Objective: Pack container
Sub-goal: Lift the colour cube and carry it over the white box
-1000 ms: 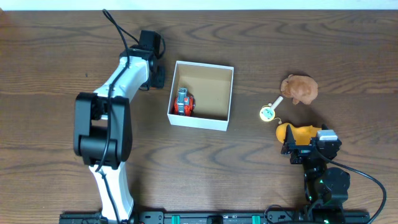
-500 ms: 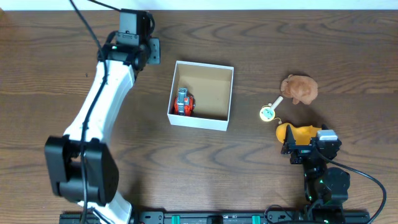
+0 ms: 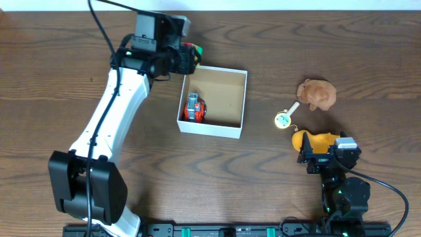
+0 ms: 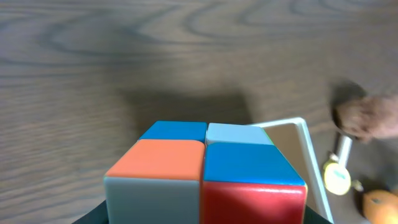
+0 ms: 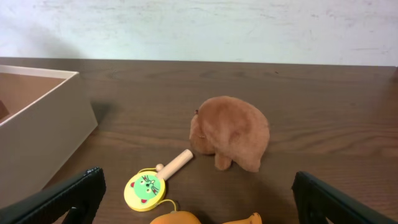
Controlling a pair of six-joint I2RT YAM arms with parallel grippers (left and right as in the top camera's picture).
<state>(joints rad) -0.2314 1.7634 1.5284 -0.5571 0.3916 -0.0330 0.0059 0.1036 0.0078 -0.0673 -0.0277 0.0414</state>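
The container (image 3: 231,129), a square white box with a tan bottom, sits mid-table with an orange and grey toy (image 3: 193,108) at its left wall. My left gripper (image 3: 187,58) hovers by the box's back left corner, shut on a coloured puzzle cube (image 4: 205,171) that fills the left wrist view, with the box corner (image 4: 298,134) beyond it. My right gripper (image 3: 320,158) is open and empty at the front right, over an orange plush toy (image 3: 312,140). The right wrist view shows the box wall (image 5: 43,134) at left.
A brown plush animal (image 3: 316,93) lies at the right, also in the right wrist view (image 5: 233,132). A small yellow and green rattle with a wooden handle (image 3: 284,117) lies between it and the orange plush, and shows in the right wrist view (image 5: 147,188).
My left arm has swung from the box's left up to the far edge and then right, toward the box's back left corner, now showing the cube in its jaws. The right arm has not moved.
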